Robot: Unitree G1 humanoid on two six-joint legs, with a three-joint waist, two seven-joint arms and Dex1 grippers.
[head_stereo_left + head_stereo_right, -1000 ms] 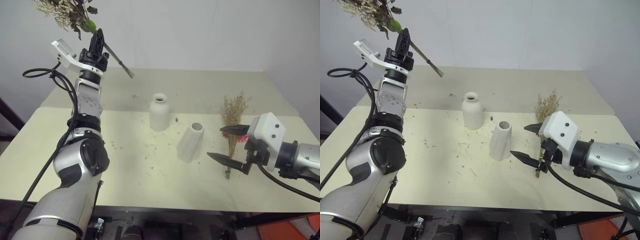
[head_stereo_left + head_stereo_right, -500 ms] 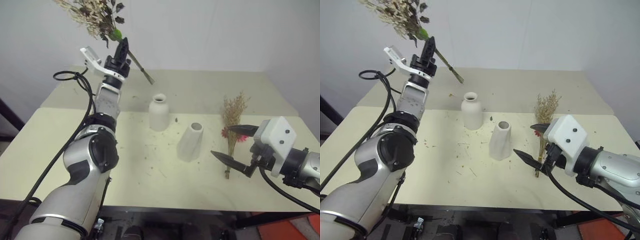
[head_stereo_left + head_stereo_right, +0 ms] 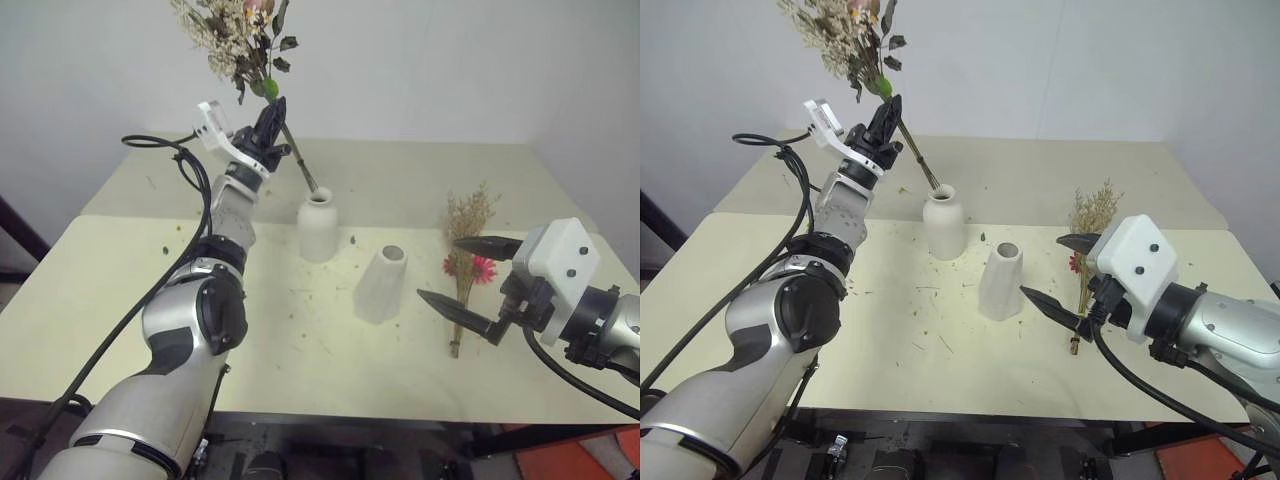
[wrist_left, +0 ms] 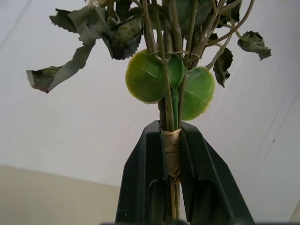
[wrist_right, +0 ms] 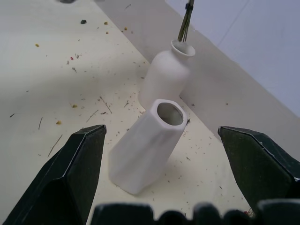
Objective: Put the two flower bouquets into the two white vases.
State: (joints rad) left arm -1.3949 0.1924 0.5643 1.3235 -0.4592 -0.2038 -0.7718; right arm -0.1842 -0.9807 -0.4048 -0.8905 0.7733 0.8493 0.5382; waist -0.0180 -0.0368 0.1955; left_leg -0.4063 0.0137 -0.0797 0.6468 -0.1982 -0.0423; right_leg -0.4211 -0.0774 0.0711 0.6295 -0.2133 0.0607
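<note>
The left gripper (image 3: 275, 112) is clamped on the twine-wrapped stems of the rose bouquet (image 3: 243, 32), a dried bunch with green leaves held high and tilted, its stem tips just above the narrow mouth of the bottle vase (image 3: 318, 225). The cone vase (image 3: 382, 284) stands just beside it on the table (image 3: 150, 300), with bare littered tabletop all around both. The grass bouquet (image 3: 466, 250) with its pink-red daisy lies flat near the right edge, the right gripper (image 3: 462, 272) hovering over it with fingers spread wide.

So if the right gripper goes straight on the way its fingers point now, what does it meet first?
Most likely the tapered white vase. In the right wrist view it stands between the open fingers of the right gripper, with the rounded bottle vase behind it. Depth is unclear, so height could make it pass above.
</note>
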